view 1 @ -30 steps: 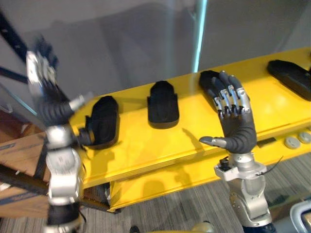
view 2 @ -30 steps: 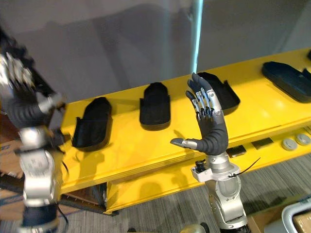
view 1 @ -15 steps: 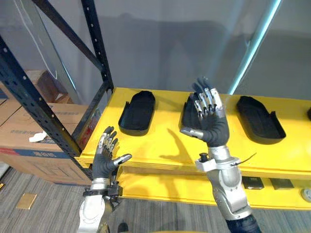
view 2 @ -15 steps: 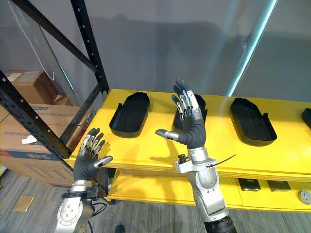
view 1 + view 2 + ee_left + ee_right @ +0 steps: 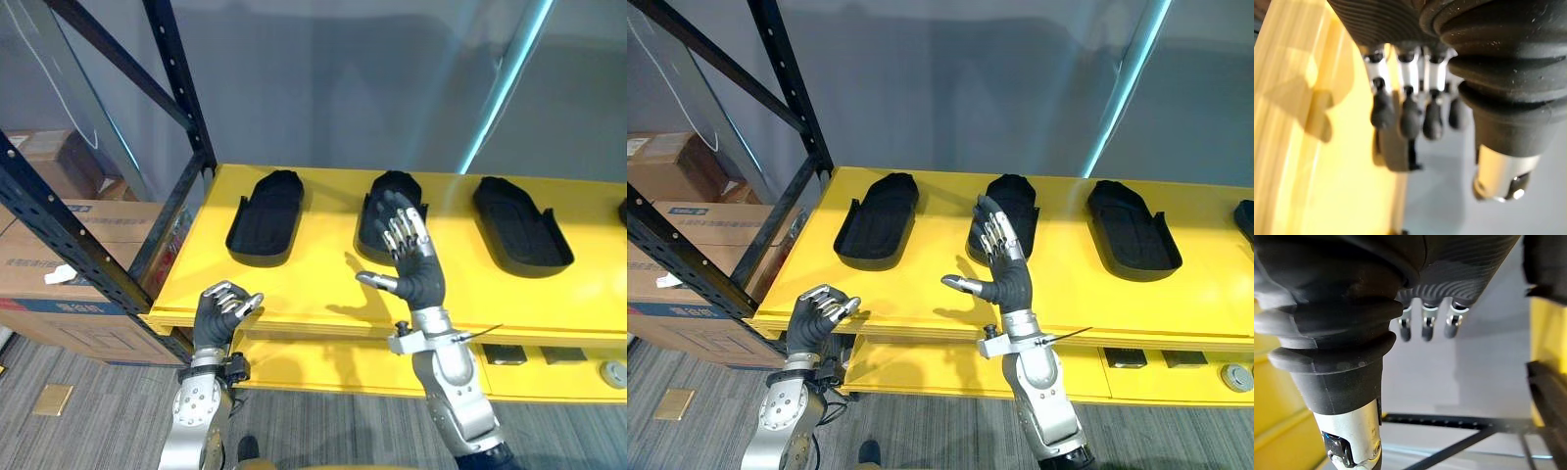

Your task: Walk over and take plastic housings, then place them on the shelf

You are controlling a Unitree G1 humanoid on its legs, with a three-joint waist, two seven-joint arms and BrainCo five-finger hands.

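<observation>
Holding the right hand (image 5: pixel 415 272) upright above the broad yellow flat-topped bench (image 5: pixel 294 284), fingers straight and apart, thumb pointing to 9 o'clock, gripping nothing. Curling the left hand (image 5: pixel 220 311) loosely on empty air at 8 o'clock of it, just off the bench's front edge.

Lying hollow side up in a row along the bench: the middle black shoe-shaped plastic housing (image 5: pixel 390 188) at 12 o'clock, partly behind the fingertips, the left black plastic housing (image 5: pixel 265 217) at 10 o'clock, the right black plastic housing (image 5: pixel 519 223) at 2 o'clock. Standing at 9 o'clock: black perforated steel rack posts (image 5: pixel 176 88) and brown cardboard boxes (image 5: pixel 59 264).

Fitting two readings: housings waiting to be lifted, or housings already set down on the shelf. Either way, judging the care alike: moving slowly over the row, staying centred on the middle shell, avoiding brushing its thin walls or nudging its neighbours.
</observation>
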